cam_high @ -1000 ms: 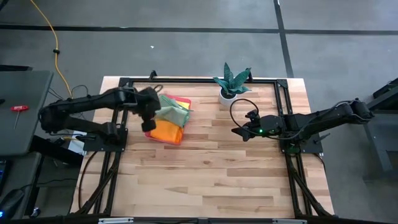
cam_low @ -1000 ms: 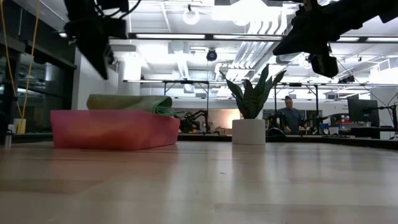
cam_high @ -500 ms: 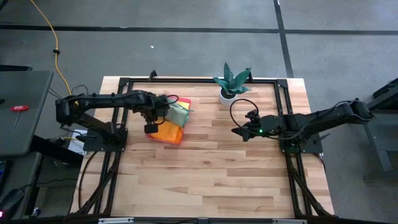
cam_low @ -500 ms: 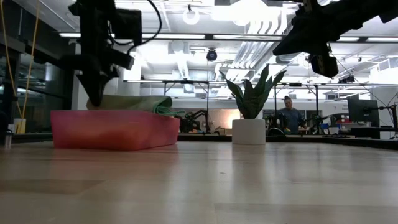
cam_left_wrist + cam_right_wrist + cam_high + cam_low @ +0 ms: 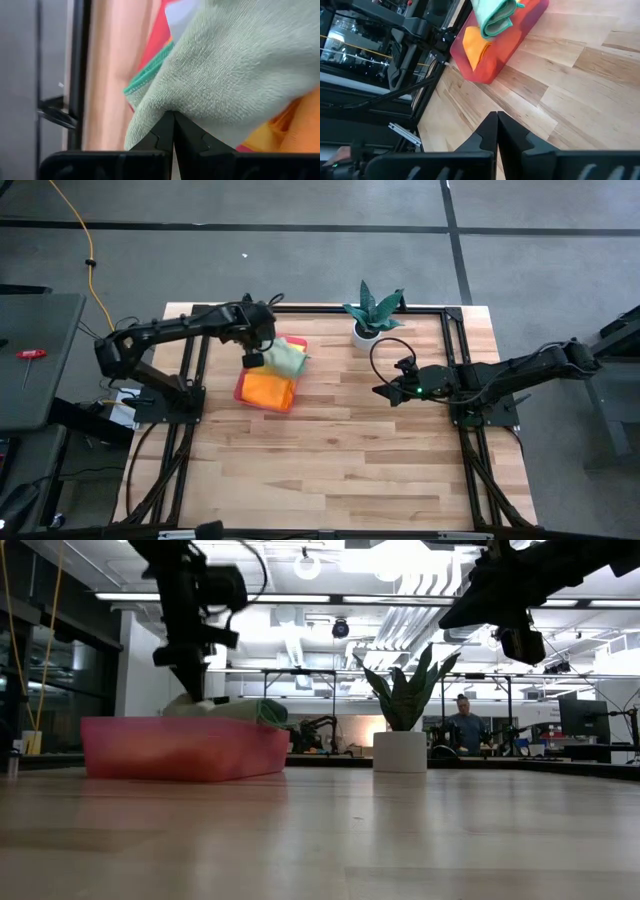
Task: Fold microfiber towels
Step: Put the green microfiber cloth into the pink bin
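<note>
Over the pink tray, the left claw reaches down, its shut fingertips against the pale green towel.

- The left gripper is seen with its two dark fingers pressed together, tips meeting against the pale green towel.
- Most of the view is filled by that towel's fuzzy pile, and a fold of it is draped down beside the fingers.
- A teal edge is shown beneath it.
- Orange cloth is visible beside the fingers.
- The pink tray and the wooden table are seen beyond, with a black frame rail.
</note>
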Robot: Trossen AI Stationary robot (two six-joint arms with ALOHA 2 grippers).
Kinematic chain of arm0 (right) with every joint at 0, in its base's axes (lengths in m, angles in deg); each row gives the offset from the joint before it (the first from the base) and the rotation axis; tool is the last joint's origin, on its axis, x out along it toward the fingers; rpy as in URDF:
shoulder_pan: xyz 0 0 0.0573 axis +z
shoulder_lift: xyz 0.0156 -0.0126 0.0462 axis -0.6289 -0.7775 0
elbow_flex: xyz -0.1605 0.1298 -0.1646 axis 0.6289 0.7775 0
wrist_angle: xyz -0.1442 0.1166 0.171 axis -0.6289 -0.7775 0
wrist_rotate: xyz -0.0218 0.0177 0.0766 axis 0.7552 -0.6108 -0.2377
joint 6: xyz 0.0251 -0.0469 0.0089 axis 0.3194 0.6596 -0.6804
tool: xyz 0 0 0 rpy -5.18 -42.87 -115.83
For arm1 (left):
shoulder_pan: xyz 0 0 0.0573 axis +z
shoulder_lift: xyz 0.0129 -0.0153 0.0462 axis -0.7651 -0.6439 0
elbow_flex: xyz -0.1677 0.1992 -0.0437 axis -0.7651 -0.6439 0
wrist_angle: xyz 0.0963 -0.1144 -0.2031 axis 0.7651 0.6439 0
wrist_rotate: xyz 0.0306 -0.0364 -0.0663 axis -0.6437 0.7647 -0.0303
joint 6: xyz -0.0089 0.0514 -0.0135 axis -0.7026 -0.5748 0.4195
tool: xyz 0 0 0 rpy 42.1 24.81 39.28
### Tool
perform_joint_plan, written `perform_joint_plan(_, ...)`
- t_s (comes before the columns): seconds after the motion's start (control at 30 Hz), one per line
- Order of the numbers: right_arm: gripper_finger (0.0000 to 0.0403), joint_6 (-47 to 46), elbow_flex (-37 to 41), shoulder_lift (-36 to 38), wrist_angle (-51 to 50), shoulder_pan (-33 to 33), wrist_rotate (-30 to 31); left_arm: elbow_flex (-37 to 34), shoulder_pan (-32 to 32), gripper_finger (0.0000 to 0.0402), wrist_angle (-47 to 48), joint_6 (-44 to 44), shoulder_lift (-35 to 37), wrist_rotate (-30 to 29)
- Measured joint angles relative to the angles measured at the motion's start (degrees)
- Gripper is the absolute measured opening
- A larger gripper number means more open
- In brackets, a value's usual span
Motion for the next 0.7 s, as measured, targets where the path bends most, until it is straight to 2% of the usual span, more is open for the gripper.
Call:
perform_joint_plan(0.13,0.0000,-0.3,0.0,0.0,0.0,0.0,0.0,-0.4,2.9,0.0000,-0.6,0.0,-3.3,1.1)
perform_joint_plan(0.27,0.0000,-1.3,0.0,0.0,0.0,0.0,0.0,-0.4,4.2,0.0000,1.0,0.9,-5.9,4.9)
perform_joint_plan(0.7,0.0000,-1.2,0.0,0.0,0.0,0.0,0.0,-0.4,3.3,0.0000,0.9,4.1,-8.1,11.5)
